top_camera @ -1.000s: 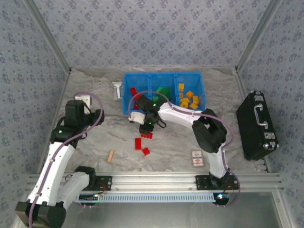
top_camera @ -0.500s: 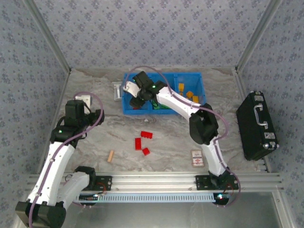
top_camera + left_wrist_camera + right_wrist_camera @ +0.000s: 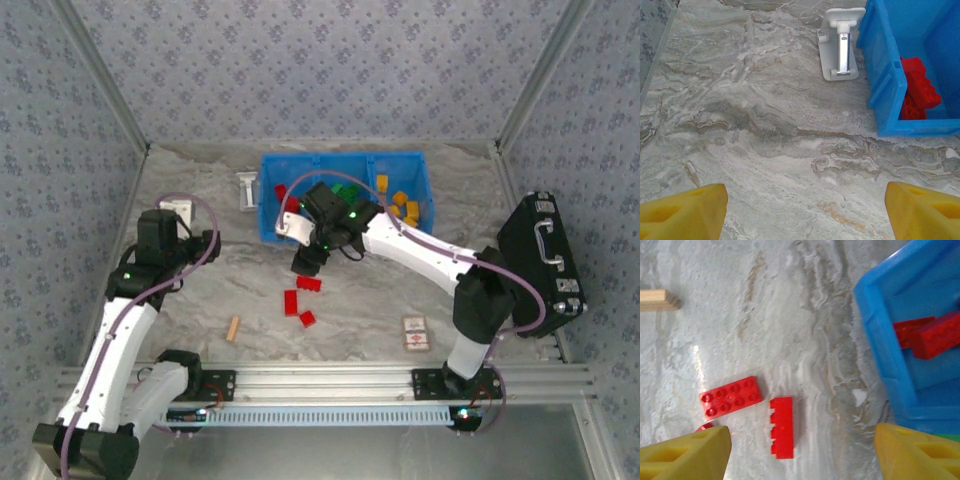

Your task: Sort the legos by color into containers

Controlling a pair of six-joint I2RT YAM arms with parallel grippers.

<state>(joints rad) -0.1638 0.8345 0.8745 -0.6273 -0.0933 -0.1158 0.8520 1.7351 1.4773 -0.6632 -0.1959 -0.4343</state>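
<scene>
Three red legos lie loose on the table: one on its side point(image 3: 309, 284) point(image 3: 783, 427), a flat one point(image 3: 291, 302) point(image 3: 731, 397), and a small one point(image 3: 307, 319). My right gripper point(image 3: 307, 262) point(image 3: 802, 455) hangs open just above them, with nothing between its yellow fingers point(image 3: 685, 455). The blue bin point(image 3: 270, 232) point(image 3: 885, 355) holds red legos point(image 3: 283, 195) point(image 3: 927, 332) in its left compartment, green ones point(image 3: 347, 190) in the middle and yellow-orange ones point(image 3: 400, 205) on the right. My left gripper point(image 3: 205, 243) point(image 3: 805, 215) is open over bare table, left of the bin point(image 3: 885, 90).
A tan wooden stick point(image 3: 233, 329) point(image 3: 659, 300) lies left of the loose legos. A red-and-white card point(image 3: 415, 333) sits near the right arm's base. A black case point(image 3: 540, 265) lies at the right edge. A white holder point(image 3: 247, 190) point(image 3: 840, 45) stands beside the bin's left wall.
My right gripper swung from the loose red legos up over the bin's left compartment, then came back above the legos on the table. The left arm has stayed still.
</scene>
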